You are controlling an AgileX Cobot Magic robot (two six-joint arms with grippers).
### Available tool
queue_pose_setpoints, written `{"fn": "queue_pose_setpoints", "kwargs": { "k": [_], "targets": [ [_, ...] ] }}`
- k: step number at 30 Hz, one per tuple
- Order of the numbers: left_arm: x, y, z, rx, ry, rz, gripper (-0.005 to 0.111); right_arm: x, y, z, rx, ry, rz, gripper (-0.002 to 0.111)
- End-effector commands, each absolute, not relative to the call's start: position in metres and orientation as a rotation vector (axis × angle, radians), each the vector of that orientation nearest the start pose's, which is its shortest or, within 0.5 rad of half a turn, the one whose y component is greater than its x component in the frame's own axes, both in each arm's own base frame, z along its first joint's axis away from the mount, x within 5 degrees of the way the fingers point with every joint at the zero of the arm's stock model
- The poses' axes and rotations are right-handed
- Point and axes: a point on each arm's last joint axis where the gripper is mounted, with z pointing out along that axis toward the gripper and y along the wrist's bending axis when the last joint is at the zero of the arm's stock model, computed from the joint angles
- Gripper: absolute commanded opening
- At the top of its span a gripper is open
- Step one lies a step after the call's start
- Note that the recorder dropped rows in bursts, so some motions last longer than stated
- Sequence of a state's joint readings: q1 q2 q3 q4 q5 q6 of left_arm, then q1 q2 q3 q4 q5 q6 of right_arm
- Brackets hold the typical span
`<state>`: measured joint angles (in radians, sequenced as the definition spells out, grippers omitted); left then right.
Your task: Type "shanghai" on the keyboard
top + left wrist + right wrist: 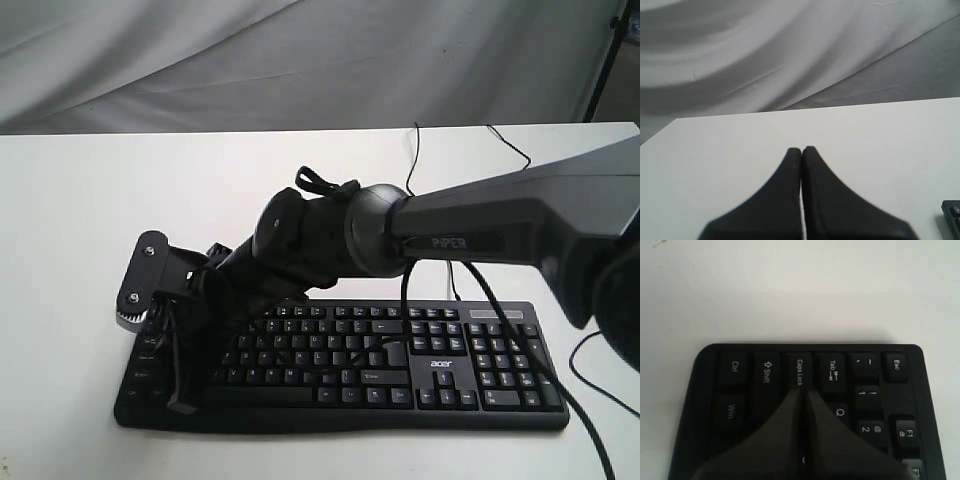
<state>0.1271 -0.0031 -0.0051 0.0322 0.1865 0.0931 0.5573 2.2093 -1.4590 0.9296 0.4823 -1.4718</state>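
The right pincer (802, 390) is pressed shut, its two black fingers (830, 440) meeting in a narrow seam with nothing between them. Their tips sit at the edge of the Caps Lock key (799, 371), just beside Q (840, 412); the key right under them is hidden, so I cannot tell whether they touch it. The left pincer (801, 149) is likewise closed on nothing, its fingertips together above bare counter (865, 130), with only a corner of the keyboard at the edge of its wrist view.

The keyboard (350, 350) lies flat near the front of the white counter, its long side running across the exterior view, number pad and white acer logo (442, 364) toward the right. A thin black cable (415, 150) trails from behind it toward the back of the counter. The surface is plain matte white (a soft shadow spreads under the arm). Behind it hangs a pale grey cloth backdrop (300, 60) in loose folds, and a dark stand leg (605, 60) slants at the upper right.

The right arm (480, 215) comes in from the right edge of the exterior view and crosses the middle above the keyboard. Its PIPER-marked forearm runs nearly level, then the wrist (300, 240) angles down toward the keyboard's left end, where a black bracket with a silver edge (142, 280) juts out.
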Motion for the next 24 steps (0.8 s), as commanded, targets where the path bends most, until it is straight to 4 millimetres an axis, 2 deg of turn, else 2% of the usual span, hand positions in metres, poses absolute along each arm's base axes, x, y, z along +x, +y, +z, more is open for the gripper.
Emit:
{"fn": "queue_pose_setpoints", "kwargs": {
  "k": [1, 8, 12, 15, 19, 24],
  "targets": [
    [0.056, 0.007, 0.196, -0.006, 1.671, 0.19, 0.001, 0.371, 0.272, 0.118, -1.512, 1.993, 0.46, 0.0],
    [0.056, 0.007, 0.196, -0.006, 1.671, 0.19, 0.001, 0.371, 0.272, 0.118, -1.512, 1.992, 0.46, 0.0],
    [0.056, 0.007, 0.196, -0.006, 1.671, 0.19, 0.001, 0.372, 0.272, 0.108, -1.522, 2.005, 0.454, 0.0],
    [0.056, 0.007, 0.196, -0.006, 1.671, 0.19, 0.001, 0.373, 0.272, 0.108, -1.522, 2.003, 0.45, 0.0],
    [0.056, 0.007, 0.196, -0.006, 1.671, 0.19, 0.001, 0.373, 0.272, 0.116, -1.522, 1.985, 0.442, 0.0],
    [0.056, 0.007, 0.196, -0.006, 1.671, 0.19, 0.001, 0.372, 0.271, 0.14, -1.511, 1.94, 0.426, 0.0]
  ]
}}
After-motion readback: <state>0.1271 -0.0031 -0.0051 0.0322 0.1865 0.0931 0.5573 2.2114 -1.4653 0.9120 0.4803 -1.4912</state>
